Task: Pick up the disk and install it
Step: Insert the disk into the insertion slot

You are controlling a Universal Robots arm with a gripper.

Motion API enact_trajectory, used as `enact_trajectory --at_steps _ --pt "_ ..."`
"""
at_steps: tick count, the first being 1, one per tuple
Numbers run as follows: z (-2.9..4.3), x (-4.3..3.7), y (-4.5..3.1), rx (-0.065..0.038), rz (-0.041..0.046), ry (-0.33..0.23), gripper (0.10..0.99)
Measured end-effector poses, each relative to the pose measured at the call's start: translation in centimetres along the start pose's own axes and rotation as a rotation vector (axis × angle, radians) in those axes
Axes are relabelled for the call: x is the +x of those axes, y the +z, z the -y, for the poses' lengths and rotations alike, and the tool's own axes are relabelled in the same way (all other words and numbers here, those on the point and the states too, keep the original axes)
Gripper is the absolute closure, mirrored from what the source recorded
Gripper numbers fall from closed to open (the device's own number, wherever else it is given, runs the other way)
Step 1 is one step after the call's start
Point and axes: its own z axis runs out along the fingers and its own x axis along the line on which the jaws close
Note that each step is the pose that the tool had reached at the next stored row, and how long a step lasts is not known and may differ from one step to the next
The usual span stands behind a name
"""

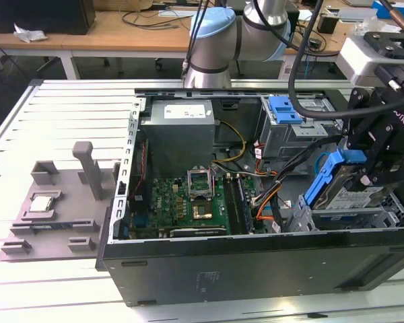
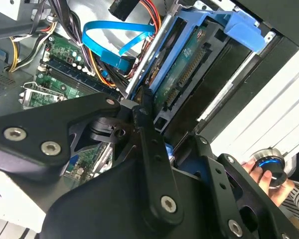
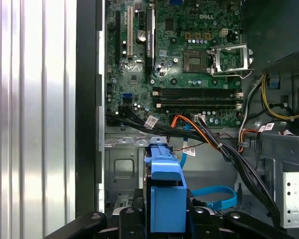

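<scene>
At the exterior view's left, a grey fixture sits on the slatted worktop. A small silver chip is seated in one of its pockets, probably so that parts wait at known spots.

In the middle, the computer case lies on its side with the panel off. This leaves the motherboard and power supply open from above, most likely to give the arm room to reach in. Orange and black cables run toward the board side.

Low at the exterior view's right, the gripper hangs over the metal drive bay and pinches the disk by its blue bracket. The disk is tilted, one end raised toward the case's middle, which looks like an angle for meeting the bay's opening. Whether it already touches the bay I cannot tell.

In the first wrist view, the black fingers press on either side of the bracket. Gripping the plastic frame would keep them off the drive's faces. In the second wrist view, the disk shows its green circuit-board side beside the bay's rails.
</scene>
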Motion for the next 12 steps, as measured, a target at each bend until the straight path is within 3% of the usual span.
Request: enact_trajectory --at_steps 7,8,12 --pt "0.0 0.0 0.01 0.0 0.0 0.0 0.71" --pt "0.0 0.0 0.01 0.0 0.0001 0.0 0.647" --pt "0.0 0.0 0.01 0.0 0.0 0.0 0.659"
